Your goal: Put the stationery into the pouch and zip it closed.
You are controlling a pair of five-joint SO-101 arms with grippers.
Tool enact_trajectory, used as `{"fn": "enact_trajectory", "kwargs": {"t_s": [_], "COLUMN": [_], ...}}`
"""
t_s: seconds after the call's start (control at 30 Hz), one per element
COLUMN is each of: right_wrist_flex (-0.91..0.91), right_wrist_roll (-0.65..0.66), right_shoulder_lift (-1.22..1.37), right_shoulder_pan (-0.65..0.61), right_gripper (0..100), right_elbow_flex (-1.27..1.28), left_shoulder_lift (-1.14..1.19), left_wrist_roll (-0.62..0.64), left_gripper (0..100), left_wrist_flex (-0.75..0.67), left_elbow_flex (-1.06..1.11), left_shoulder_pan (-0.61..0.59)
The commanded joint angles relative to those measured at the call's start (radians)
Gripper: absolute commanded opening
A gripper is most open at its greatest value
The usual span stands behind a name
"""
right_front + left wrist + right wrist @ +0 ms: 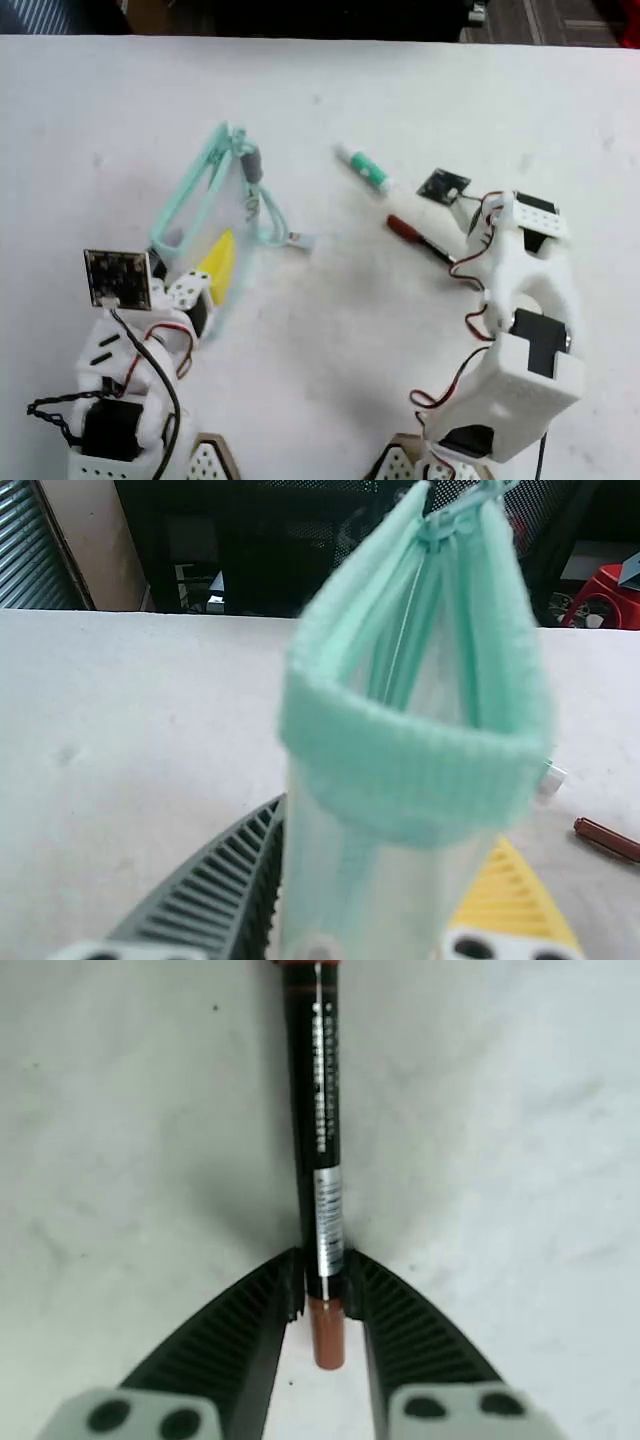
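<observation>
Left claw point(390, 825) is gripping the unzipped pouch point(415, 700); right claw point(322, 1280) is pinching the pen point(318, 1110); beyond it, a marker point(362, 167) is waiting.

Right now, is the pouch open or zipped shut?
Open. The pouch gapes wide at its mouth in the left wrist view, with the two zipper sides spread apart.
</observation>
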Motion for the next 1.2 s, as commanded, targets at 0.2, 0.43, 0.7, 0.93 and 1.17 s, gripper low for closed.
{"fn": "enact_trajectory", "kwargs": {"t_s": [0.2, 0.43, 0.7, 0.93, 1.17], "right_wrist_flex": [0.056, 0.151, 0.005, -0.074, -0.16], "right_wrist_roll": [0.011, -0.026, -0.244, -0.25, -0.255], "right_shoulder_lift": [-0.076, -0.223, -0.217, -0.073, 0.024], "right_shoulder_pan": [0.002, -0.194, -0.297, -0.302, -0.297], "right_gripper": [31.8, 27.6, 23.5, 23.4, 23.4], "right_elbow_flex": [-0.02, -0.018, -0.025, -0.032, -0.032], "left_shoulder_lift": [0.007, 0.007, 0.007, 0.007, 0.007], "left_wrist_roll": [-0.006, -0.006, -0.006, -0.006, -0.006], "left_gripper": [24, 24, 24, 24, 24], "left_wrist_flex": [-0.023, -0.025, -0.023, -0.023, -0.023], "left_elbow_flex": [-0.011, -0.011, -0.011, -0.011, -0.011], "left_shoulder_pan": [0.012, 0.012, 0.012, 0.012, 0.012]}}
